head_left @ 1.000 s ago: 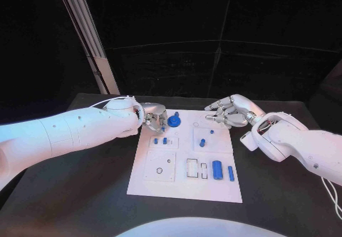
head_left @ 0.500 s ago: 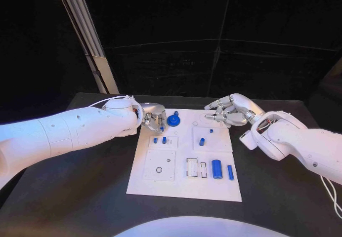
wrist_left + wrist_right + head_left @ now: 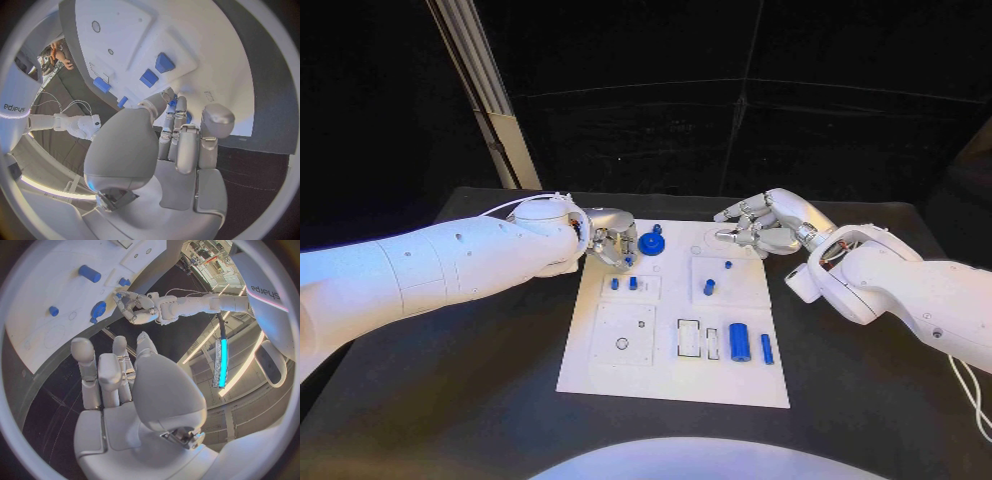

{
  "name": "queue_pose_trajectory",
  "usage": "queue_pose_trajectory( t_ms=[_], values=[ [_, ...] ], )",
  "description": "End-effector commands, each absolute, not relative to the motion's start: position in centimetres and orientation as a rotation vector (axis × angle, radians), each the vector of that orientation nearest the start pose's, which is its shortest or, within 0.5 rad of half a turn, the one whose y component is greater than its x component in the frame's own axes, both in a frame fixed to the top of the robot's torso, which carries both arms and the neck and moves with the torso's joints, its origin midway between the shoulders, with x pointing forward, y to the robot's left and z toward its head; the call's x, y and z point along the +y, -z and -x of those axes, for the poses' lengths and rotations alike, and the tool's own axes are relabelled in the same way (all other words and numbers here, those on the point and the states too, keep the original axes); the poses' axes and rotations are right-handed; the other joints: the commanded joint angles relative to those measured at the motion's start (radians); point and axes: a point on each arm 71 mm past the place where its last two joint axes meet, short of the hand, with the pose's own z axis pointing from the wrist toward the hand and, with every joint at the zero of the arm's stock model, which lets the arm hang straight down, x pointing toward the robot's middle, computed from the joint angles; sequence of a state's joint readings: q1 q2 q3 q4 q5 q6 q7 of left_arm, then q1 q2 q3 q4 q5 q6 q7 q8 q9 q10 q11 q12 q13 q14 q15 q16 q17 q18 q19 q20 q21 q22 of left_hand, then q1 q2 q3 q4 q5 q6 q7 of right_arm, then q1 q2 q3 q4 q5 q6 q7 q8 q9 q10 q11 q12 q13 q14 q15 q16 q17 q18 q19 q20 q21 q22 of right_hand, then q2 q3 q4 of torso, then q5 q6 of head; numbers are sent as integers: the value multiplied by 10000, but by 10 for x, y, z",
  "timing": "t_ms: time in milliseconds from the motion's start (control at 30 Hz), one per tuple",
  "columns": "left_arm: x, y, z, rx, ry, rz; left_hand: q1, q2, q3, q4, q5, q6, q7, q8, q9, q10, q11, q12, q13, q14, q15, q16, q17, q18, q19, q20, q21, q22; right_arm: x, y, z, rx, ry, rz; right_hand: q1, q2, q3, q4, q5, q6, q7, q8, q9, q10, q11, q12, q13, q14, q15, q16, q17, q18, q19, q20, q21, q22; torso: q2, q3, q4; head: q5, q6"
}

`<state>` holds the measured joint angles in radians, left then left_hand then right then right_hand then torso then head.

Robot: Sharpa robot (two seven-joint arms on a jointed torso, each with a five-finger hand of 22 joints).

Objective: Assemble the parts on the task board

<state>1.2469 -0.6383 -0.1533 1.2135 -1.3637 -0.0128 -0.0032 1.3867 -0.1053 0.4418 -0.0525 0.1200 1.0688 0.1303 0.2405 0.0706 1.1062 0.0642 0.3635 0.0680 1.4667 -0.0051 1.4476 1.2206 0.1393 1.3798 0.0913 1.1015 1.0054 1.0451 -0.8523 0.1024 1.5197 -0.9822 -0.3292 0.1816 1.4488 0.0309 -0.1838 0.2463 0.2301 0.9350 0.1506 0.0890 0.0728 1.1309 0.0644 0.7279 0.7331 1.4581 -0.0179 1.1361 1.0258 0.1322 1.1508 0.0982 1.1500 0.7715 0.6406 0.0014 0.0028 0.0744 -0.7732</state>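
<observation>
Blue part [image 3: 627, 260] sits pinched in the left hand [image 3: 607, 243], upper left of the board [image 3: 672, 375], seemingly for insertion; right hand [image 3: 762, 224] hovers open, empty.

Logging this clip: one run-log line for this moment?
left hand: pinching small blue part over board | right hand: empty, at far edge

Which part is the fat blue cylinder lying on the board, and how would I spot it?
Start at the white task board in the middle of the black table and go to its near right quarter. Two blue parts lie there side by side, right of the rectangular cutouts. The fat blue cylinder is the left, thicker one; the slim blue pin beside it is much thinner.
</observation>
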Motion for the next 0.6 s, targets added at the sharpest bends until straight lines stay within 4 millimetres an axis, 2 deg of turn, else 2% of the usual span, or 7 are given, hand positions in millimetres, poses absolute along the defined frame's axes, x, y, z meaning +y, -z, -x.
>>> queue_pose_trajectory(
  t_ms=[33, 600],
  values=[
    [180, 233, -525, 19910, 6305, -2657, -140, -7, 69, -6, -35, 15, 28, -79, 2, 39, 14, -95, -1, 302, -91, -58, -16, -176, 26, -23, 10, -10, -202, 197, -474, 16199, -11263, -2561, 4, 87, -60, -26, 35, -38, 38, -5, -4, -34, 1, 60, -10, 28, 55, -51, 10, 160, -82, -10, -46, -5, 6, 4, -3, -11, -10],
    [181, 236, -525, 20349, 6020, -2631, -294, -85, 76, -34, -72, -179, 99, -250, -35, -139, 102, -285, -16, 278, -26, -83, -87, -180, -24, 13, -41, -30, -202, 197, -475, 16206, -11239, -2573, 3, 93, -66, -21, 31, -37, 38, -4, -4, -34, 2, 64, -11, 27, 55, -58, 5, 162, -88, -10, -54, -18, -3, 4, -5, -25, -59]
  ],
)
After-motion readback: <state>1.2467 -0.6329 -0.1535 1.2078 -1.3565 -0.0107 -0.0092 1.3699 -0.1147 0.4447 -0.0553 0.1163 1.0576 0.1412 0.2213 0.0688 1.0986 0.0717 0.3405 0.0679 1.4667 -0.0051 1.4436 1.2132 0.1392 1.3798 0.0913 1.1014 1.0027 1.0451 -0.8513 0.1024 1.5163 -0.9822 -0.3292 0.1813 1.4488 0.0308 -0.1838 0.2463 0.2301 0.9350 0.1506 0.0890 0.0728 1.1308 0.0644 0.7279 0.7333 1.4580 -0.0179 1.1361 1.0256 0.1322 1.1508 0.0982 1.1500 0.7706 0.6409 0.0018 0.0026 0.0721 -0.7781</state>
